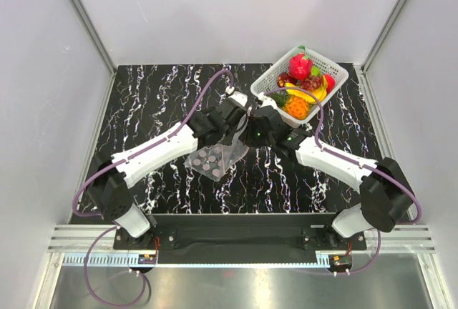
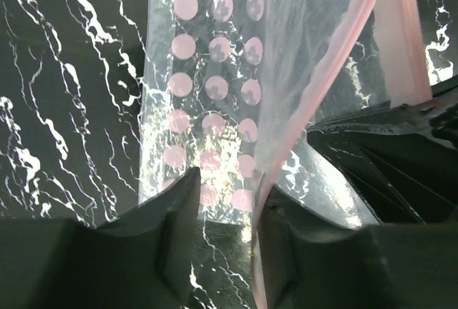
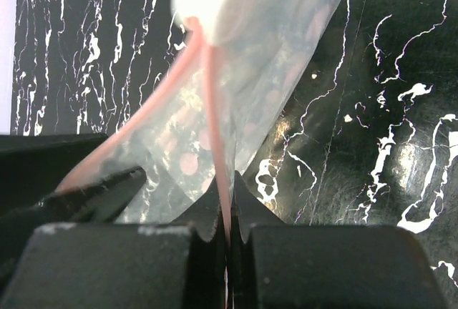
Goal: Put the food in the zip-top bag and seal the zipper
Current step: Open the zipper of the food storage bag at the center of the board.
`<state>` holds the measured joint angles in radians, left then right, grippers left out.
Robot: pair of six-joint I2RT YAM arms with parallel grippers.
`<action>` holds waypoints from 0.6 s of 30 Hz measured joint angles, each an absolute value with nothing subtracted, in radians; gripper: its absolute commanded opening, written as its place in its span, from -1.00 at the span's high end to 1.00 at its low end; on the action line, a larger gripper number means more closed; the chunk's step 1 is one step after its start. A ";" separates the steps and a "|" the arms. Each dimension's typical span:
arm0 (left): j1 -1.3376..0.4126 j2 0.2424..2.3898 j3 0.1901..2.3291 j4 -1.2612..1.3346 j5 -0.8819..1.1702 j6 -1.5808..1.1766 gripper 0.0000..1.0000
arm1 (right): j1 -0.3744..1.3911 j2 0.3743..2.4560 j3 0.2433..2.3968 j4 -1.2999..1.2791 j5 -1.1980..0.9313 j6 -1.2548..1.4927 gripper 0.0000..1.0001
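The zip-top bag (image 1: 215,157) lies on the black marble table, its mouth end lifted toward both grippers. My right gripper (image 3: 227,189) is shut on the pink zipper (image 3: 215,123) and holds that edge up; it also shows in the top view (image 1: 259,129). My left gripper (image 2: 229,184) is open, and the zipper (image 2: 336,59) runs along the inner side of its right finger. In the top view the left gripper (image 1: 232,124) is close beside the right one. The orange pineapple (image 1: 297,107) and dark grapes (image 1: 311,82) lie in the basket.
The white lattice basket (image 1: 266,80) stands at the back right and also holds a yellow banana (image 1: 306,96) and a bright red fruit (image 1: 299,66). The right gripper's dark body (image 2: 386,159) fills the right of the left wrist view. Grey walls enclose the table.
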<state>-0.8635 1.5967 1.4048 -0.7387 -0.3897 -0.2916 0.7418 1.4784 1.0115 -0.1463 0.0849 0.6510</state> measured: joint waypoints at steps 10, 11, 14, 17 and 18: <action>-0.871 1.597 1.442 -0.796 -0.461 -0.284 1.00 | 0.742 1.473 1.011 -0.151 0.098 0.659 0.91; -0.875 1.597 1.454 -0.809 -0.481 -0.284 1.00 | 0.742 1.474 1.011 -0.155 0.106 0.663 0.91; -0.886 1.598 1.491 -0.853 -0.547 -0.284 1.00 | 0.741 1.488 1.011 -0.157 0.122 0.676 0.86; -0.895 1.600 1.539 -0.909 -0.617 -0.282 1.00 | 0.741 1.510 1.011 -0.144 0.117 0.686 0.75; -0.897 1.602 1.560 -0.933 -0.640 -0.280 1.00 | 0.741 1.519 1.011 -0.137 0.112 0.688 0.73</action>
<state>-0.8967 1.6016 1.5597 -0.9325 -0.6403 -0.2798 0.7414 1.5192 1.0115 -0.1368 0.1120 0.6880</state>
